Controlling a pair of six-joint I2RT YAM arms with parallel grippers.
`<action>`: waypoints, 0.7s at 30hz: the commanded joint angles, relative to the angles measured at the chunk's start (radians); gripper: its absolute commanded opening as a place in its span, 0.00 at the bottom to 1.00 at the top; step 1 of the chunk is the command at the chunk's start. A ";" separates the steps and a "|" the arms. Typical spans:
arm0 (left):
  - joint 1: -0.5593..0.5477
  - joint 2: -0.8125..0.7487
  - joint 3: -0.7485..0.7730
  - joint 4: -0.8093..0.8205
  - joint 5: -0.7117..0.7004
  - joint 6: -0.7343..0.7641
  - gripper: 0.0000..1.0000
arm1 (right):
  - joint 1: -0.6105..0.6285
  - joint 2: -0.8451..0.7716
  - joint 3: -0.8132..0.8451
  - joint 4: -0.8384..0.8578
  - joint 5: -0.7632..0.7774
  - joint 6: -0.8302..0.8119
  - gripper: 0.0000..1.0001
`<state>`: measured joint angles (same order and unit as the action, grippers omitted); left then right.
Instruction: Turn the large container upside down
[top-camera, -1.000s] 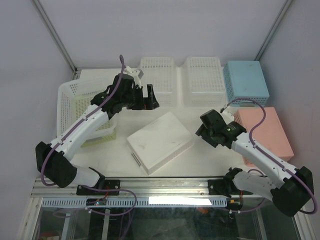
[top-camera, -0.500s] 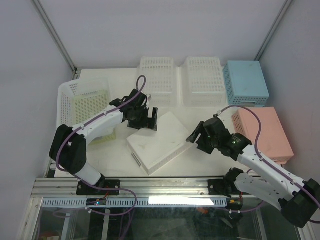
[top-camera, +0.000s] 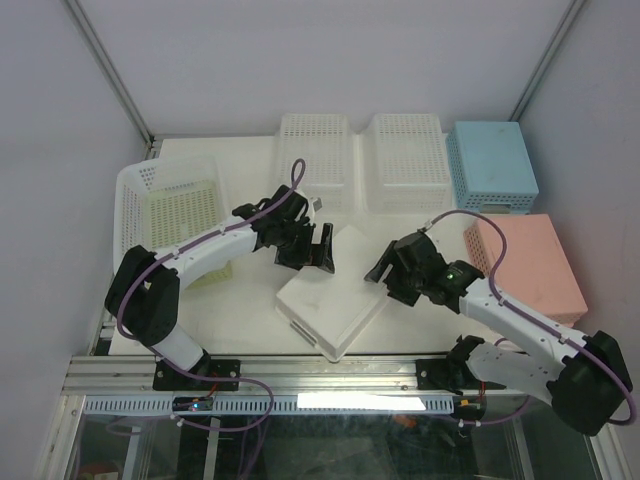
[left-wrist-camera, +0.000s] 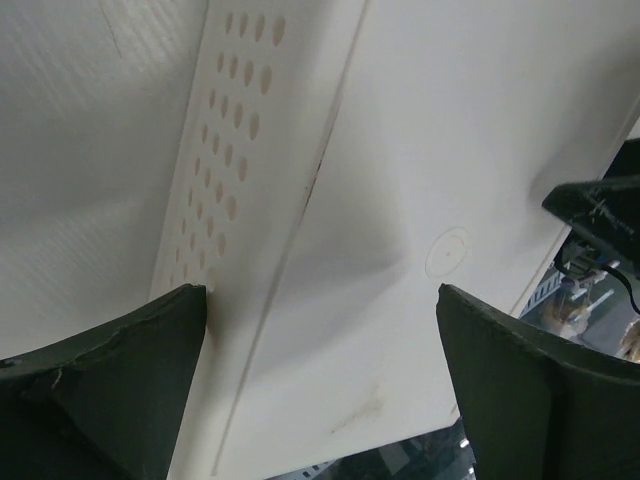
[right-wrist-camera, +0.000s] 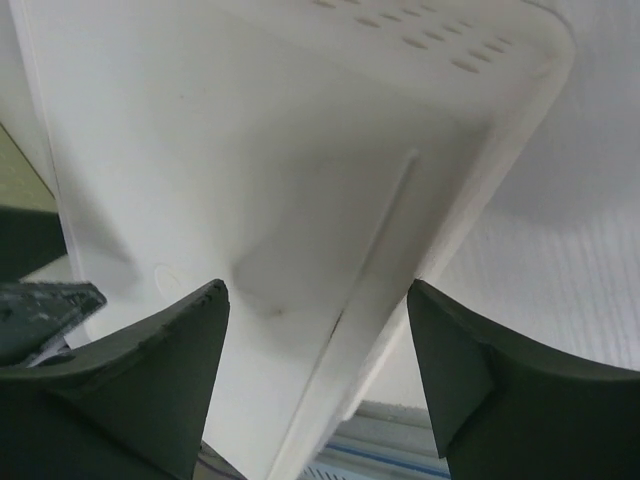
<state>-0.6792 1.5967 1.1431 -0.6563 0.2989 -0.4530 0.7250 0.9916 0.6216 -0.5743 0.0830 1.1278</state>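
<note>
Large container (top-camera: 140, 180) stands upright at the left of the table (top-camera: 240, 300) with a yellow-green basket (top-camera: 185, 215) underneath it and the left arm crossing its near corner. Left gripper (top-camera: 308, 255) gapes wide and right gripper (top-camera: 385, 272) is partly spread. Each straddles an edge of the overturned smooth-based white basket (top-camera: 330, 305) and clamps nothing.

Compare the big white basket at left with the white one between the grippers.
The large container stands open side up; the middle basket lies base up. The large container sits on a yellow-green basket; the middle basket lies between the left gripper and right gripper. Both are white plastic.
</note>
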 joint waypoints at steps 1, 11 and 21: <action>-0.022 -0.041 -0.011 0.098 0.113 -0.062 0.99 | -0.087 0.028 0.106 0.079 0.029 -0.090 0.75; -0.098 0.000 -0.002 0.198 0.189 -0.131 0.99 | -0.216 0.091 0.183 0.093 -0.060 -0.164 0.76; -0.136 0.071 0.052 0.311 0.268 -0.204 0.99 | -0.277 0.079 0.408 -0.271 0.231 -0.238 0.81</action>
<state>-0.7933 1.6531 1.1290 -0.5159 0.4751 -0.5968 0.4683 1.0916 0.8875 -0.6899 0.1741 0.9176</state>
